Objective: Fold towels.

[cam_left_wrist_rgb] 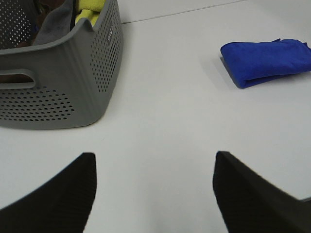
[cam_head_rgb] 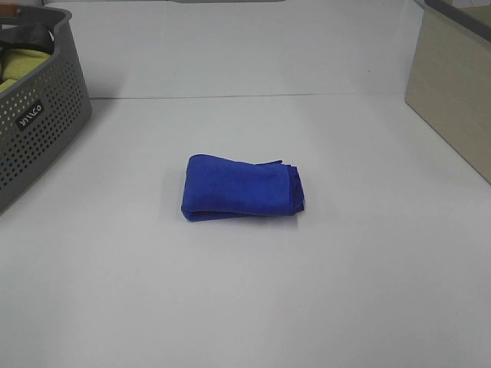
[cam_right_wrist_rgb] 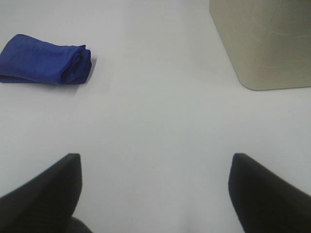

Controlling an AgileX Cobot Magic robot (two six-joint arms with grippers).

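We look down on the wide white tabletop (cam_head_rgb: pixel 253 307), and our job looks close to finished, by our reading. At the left edge stands the grey perforated plastic basket (cam_head_rgb: pixel 38 130), with a yellow-green cloth (cam_head_rgb: pixel 19 65) bunched inside it; at the right edge sits a beige box-shaped bin (cam_head_rgb: pixel 453 84). Neither seems part of the folding itself.

In the middle of the table lies the royal-blue plush towel (cam_head_rgb: pixel 242 188), well apart from both basket and bin. We see it gathered into a compact rectangle of several layers, the stacked edges showing at its right end and a rounded fold along the near side. If only 1 towel is ours to fold, we judge the work done; the top layer sits slightly askew, so a tidying press might be all that is left. Whether the cloth in the basket counts, we cannot say.

Our left gripper (cam_left_wrist_rgb: pixel 153 194) hangs over bare table near the basket, jaws spread wide, nothing between them. Our right gripper (cam_right_wrist_rgb: pixel 155 194) is the same: jaws apart, empty, the towel well off.

Writing? 1 small black label (cam_head_rgb: pixel 29 113) on the basket wall, too blurred for us to read reliably.
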